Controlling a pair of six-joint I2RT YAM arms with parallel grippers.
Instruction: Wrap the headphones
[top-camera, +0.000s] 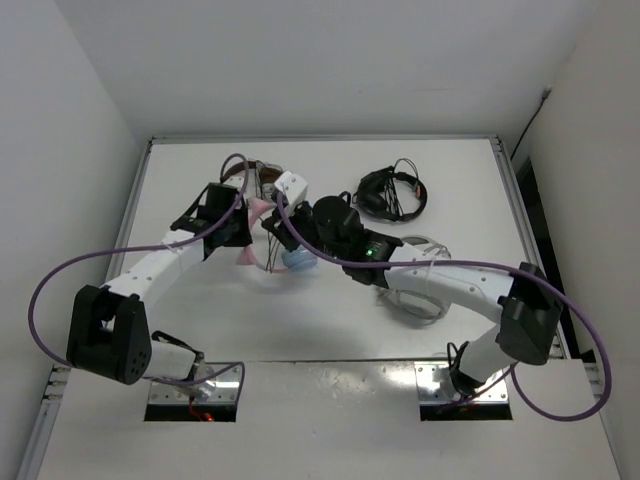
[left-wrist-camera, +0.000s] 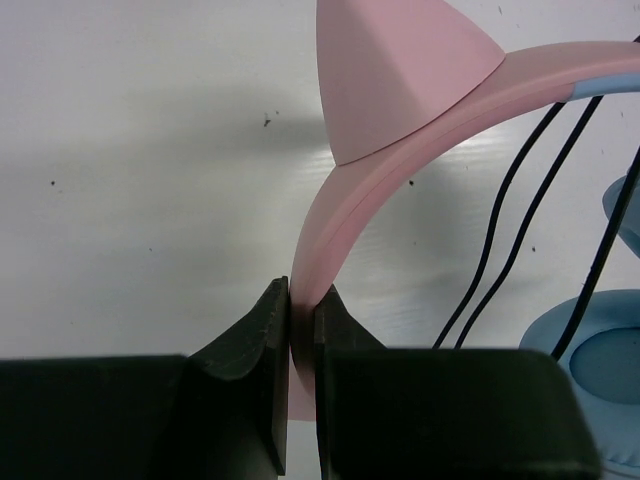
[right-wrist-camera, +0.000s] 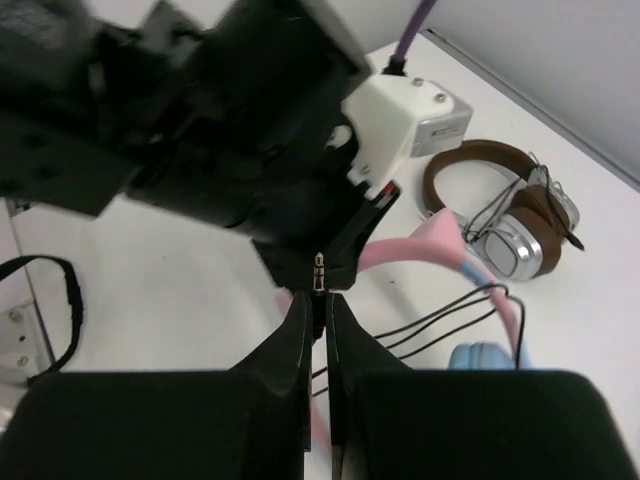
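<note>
The headphones have a pink headband with a cat ear, light blue earcups and a thin black cable. They are held above the table, left of the middle. My left gripper is shut on the headband, which runs up from between the jaws. My right gripper is shut on the cable's plug, whose metal tip pokes out above the fingertips. In the top view the left gripper and right gripper meet close together over the headphones. A blue earcup shows beside the right wrist.
Brown-banded headphones with silver cups lie behind at the back. A black headset sits at the back right. Grey-white headphones lie partly under the right arm. A black strap loop is at the left of the right wrist view.
</note>
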